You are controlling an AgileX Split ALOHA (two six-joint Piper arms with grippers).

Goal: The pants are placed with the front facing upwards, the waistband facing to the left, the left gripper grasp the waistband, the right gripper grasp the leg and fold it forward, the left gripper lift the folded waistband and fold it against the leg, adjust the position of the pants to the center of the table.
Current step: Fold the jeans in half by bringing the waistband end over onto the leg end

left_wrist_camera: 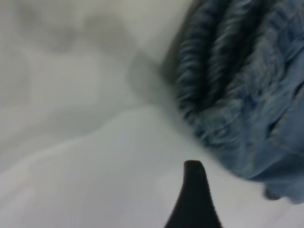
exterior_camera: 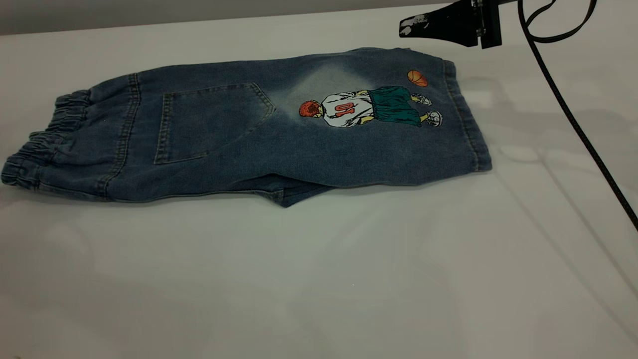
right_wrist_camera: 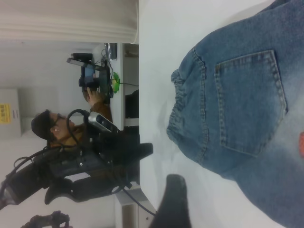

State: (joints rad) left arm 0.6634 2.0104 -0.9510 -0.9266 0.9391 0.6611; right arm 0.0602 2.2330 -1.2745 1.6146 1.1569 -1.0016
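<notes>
Pants: one pair, short blue denim, lying flat on the table, toward its far side and left of centre in the exterior view. Folded once lengthwise, so that one leg lies over the other; a corner of the under layer shows at the near edge.

Waistband: one, gathered elastic, at the left end of the garment.

Leg: the upper one, back side up, its stitched hem at the right end.

Back pocket: one visible, stitched outline.

Pale faded patch: one, beside the pocket.

Print: one cartoon player in a shirt numbered 10, with one orange ball just beside it, near the hem.

Left gripper: one dark fingertip shows in the left wrist view, over bare table near the waistband and apart from it. In the right wrist view this arm stands at the far table edge, beyond the waistband. Whether its fingers are apart or together cannot be told.

Right gripper: raised above the far right of the table, past the hem, touching nothing. One dark fingertip shows in its own wrist view; finger spread cannot be told.

Cable: one, black, trailing from the right arm across the right side of the table.

Person: one, seated behind the left arm, beyond the table.
</notes>
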